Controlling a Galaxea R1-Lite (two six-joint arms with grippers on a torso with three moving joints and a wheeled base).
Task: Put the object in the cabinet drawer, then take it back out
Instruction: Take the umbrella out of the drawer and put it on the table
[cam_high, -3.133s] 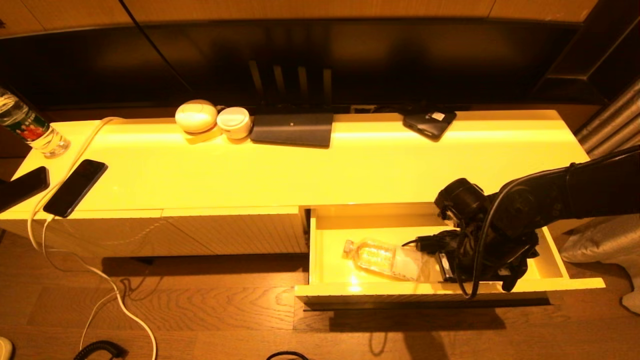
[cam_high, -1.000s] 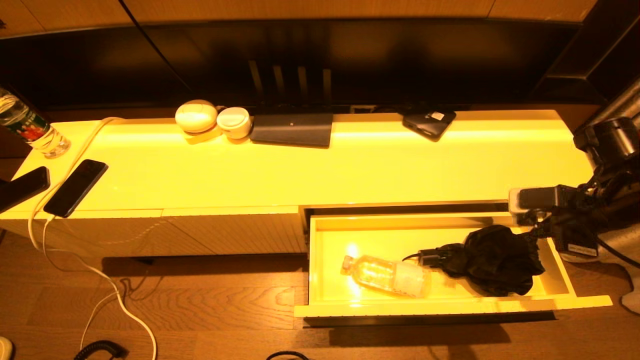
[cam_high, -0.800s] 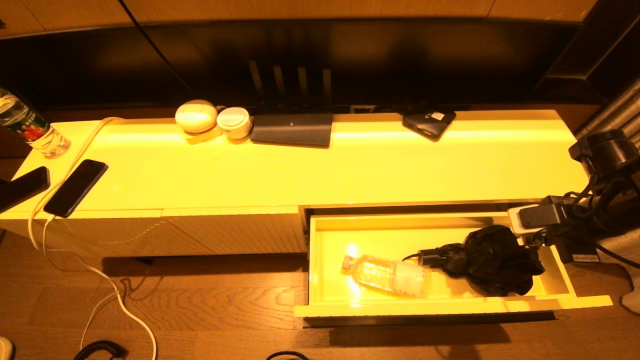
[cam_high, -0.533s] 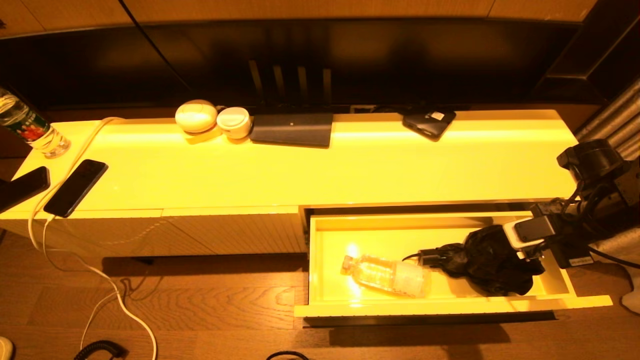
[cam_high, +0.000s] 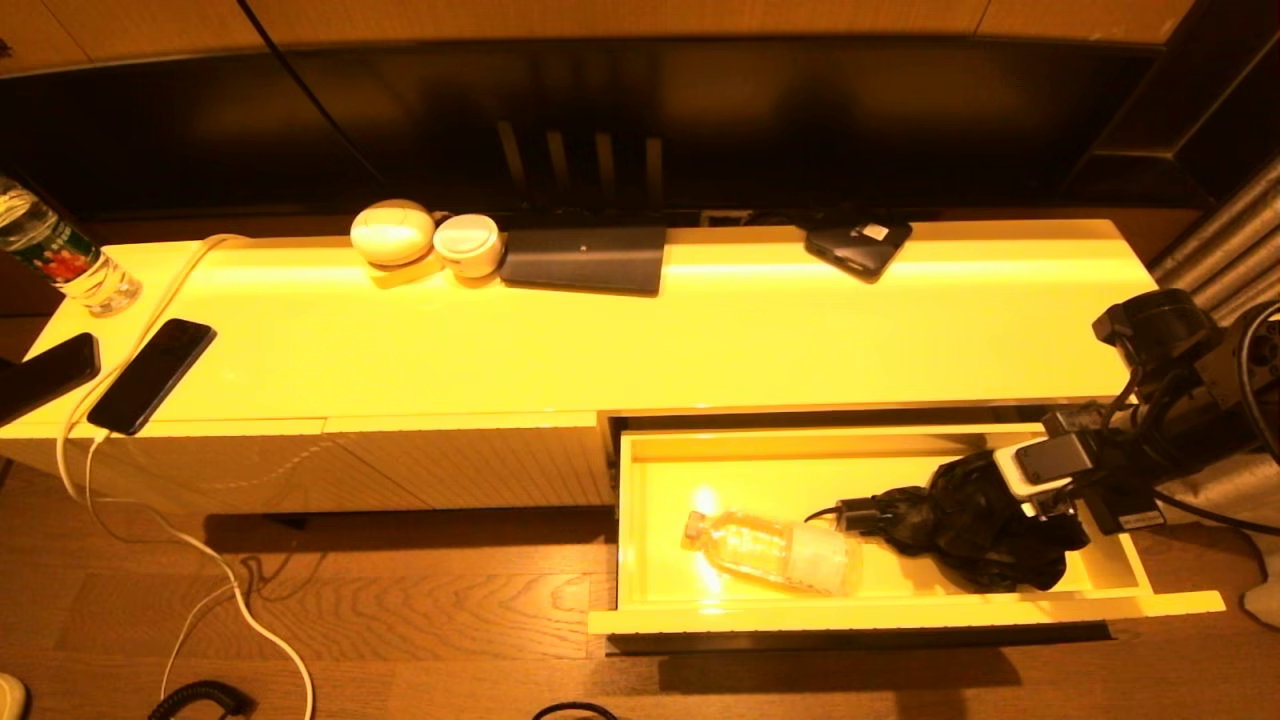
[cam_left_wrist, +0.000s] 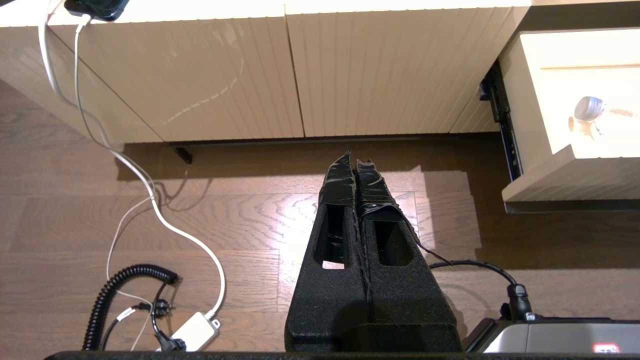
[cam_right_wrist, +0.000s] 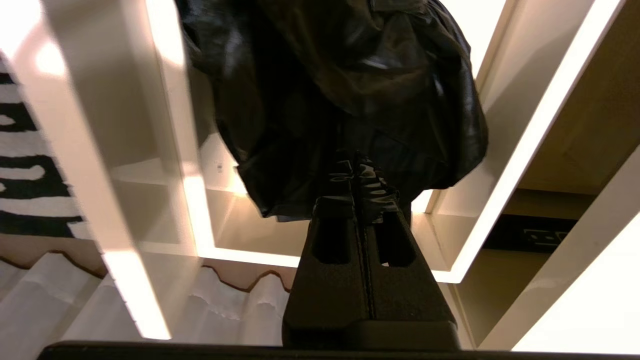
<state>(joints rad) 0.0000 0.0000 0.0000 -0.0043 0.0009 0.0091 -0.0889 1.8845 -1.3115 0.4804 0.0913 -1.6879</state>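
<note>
Your cabinet drawer (cam_high: 640, 520) is pulled out. Inside it, toward the right end, lies a black crumpled bag (cam_high: 985, 525). A clear bottle (cam_high: 772, 545) lies on its side in the drawer too, left of the bag, with a small black plug (cam_high: 858, 515) between them, touching the bag.

Your right pincer (cam_right_wrist: 361, 167) is at the right end of the drawer, right up against the bag. Its two fingers are pressed together with no gap. You cannot tell if any of the bag is pinched between them.

Your left pincer (cam_left_wrist: 354, 162) hangs over the wood floor (cam_left_wrist: 240, 215), in front of the ribbed front panels (cam_left_wrist: 280, 75) to the left of the drawer. Its fingers are pressed together and hold nothing.

On the table (cam_high: 700, 340) above the drawer lie a dark phone (cam_high: 150, 375) with a white cable (cam_high: 200, 560) at the left end and a flat dark pad (cam_high: 585, 258) near the back.
</note>
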